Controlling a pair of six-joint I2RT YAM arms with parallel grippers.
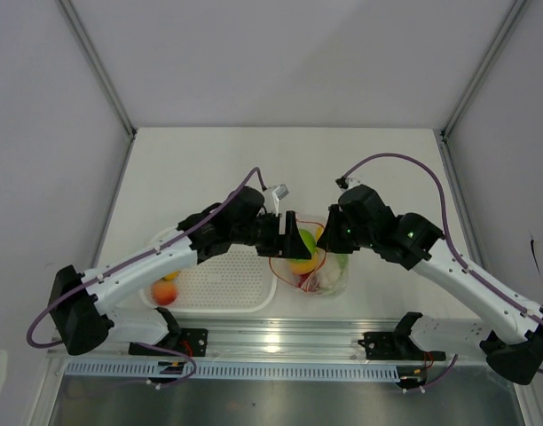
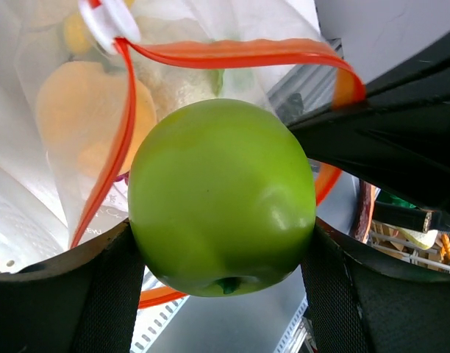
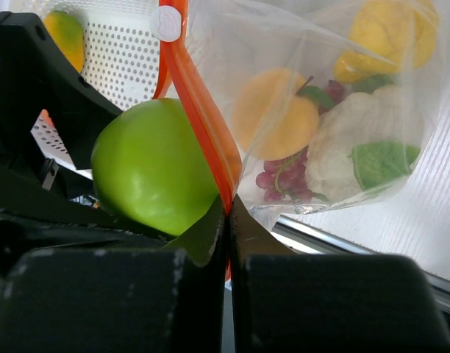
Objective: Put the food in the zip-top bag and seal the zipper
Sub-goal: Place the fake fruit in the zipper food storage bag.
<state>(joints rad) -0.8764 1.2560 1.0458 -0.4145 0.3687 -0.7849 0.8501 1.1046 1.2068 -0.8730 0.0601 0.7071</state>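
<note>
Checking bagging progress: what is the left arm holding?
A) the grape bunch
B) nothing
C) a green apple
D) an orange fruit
C: the left gripper has its jaws clamped on the green apple, while the right gripper pinches the red strip of the bag.

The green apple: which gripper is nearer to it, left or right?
Left. The left gripper holds the green apple at the mouth of the zip-top bag. The right gripper is just beside the apple, shut on the zipper.
</note>
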